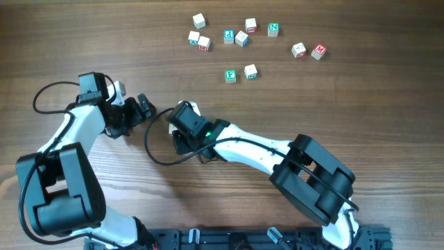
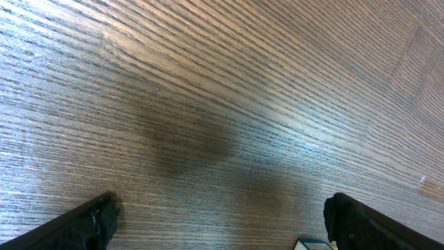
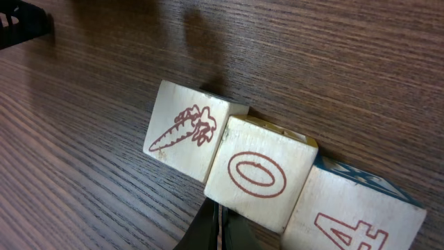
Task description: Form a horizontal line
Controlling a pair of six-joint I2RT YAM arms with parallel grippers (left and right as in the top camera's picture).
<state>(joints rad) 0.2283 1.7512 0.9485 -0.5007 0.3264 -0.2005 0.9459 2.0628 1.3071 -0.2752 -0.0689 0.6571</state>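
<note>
In the right wrist view three pale wooden cubes touch side to side in a slanted row: a carrot cube (image 3: 184, 132), a red O cube (image 3: 260, 173) and a red 4 cube (image 3: 354, 215). My right gripper (image 3: 220, 232) is shut and empty, its tips just under the O cube's near edge. In the overhead view the right gripper (image 1: 184, 119) covers most of this row; only a pale bit (image 1: 193, 107) shows. My left gripper (image 1: 142, 107) is close to its left. It is open and empty (image 2: 222, 222) above bare wood, with a cube corner (image 2: 316, 244) by its right finger.
Several loose cubes lie at the table's far side: a green F cube (image 1: 230, 75), a green N cube (image 1: 273, 28), a blue-letter cube (image 1: 229, 35), red-faced cubes (image 1: 318, 51) and pale ones (image 1: 199, 21). The left arm's cable (image 1: 48, 94) loops at the left.
</note>
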